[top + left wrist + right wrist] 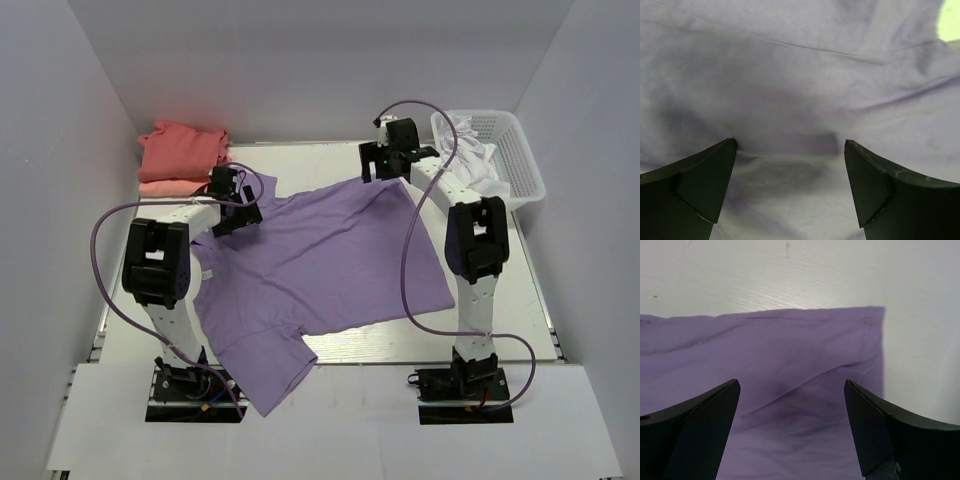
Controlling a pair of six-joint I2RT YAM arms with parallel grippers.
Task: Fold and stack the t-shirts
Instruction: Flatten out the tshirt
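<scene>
One lavender t-shirt [330, 265] lies spread across the counter [500, 300] at frame centre, long axis running from lower left to upper right. Its far edge lies directly beneath both tools, the left tool [238, 215] over the upper-left part, the right tool [380, 170] over the upper-right corner; each stands wide open, holding nothing.

Lavender-purple t-shirt [330, 260], coral-red t-shirt [180, 145] over salmon-pink t-shirt [160, 187], white basket [520, 160], purple cables [410, 250]
</scene>
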